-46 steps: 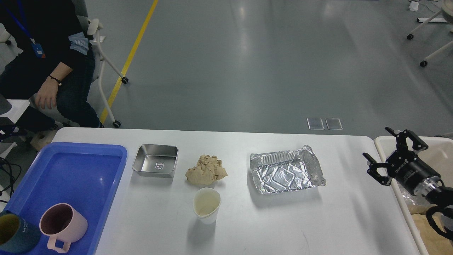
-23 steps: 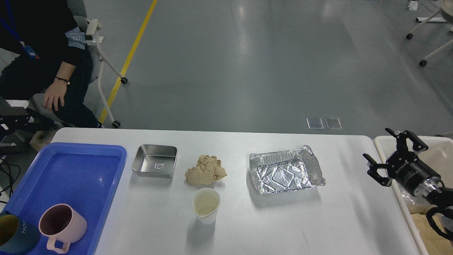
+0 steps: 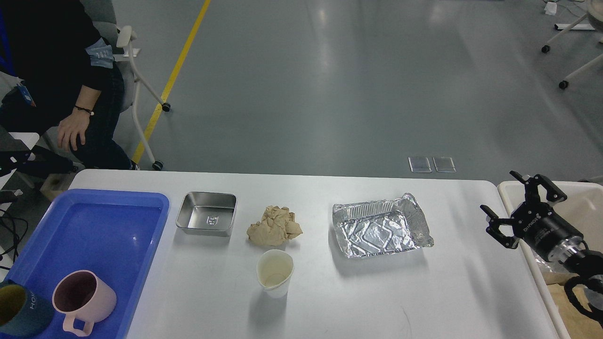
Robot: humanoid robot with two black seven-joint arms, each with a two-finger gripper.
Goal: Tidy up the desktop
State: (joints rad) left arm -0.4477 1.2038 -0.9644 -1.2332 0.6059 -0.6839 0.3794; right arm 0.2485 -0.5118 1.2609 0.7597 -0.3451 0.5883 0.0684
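Observation:
The white desktop (image 3: 424, 292) holds a crumpled foil tray (image 3: 379, 230), a crumpled brown paper ball (image 3: 274, 227), a white paper cup (image 3: 275, 272) and a square steel dish (image 3: 207, 219). A blue tray (image 3: 94, 235) on its left side carries a pink mug (image 3: 84, 299) and a dark mug (image 3: 19, 308). My right gripper (image 3: 509, 203) is open and empty, above the table's right edge, well to the right of the foil tray. My left gripper is partly in view at the far left edge.
A beige bin (image 3: 579, 207) stands off the table's right edge, under my right arm. A seated person (image 3: 52, 84) on a wheeled chair is beyond the far left corner. Grey floor lies past the far edge.
My right gripper has shifted slightly left. The seated person has moved a hand and leaned. The table's items have not moved.

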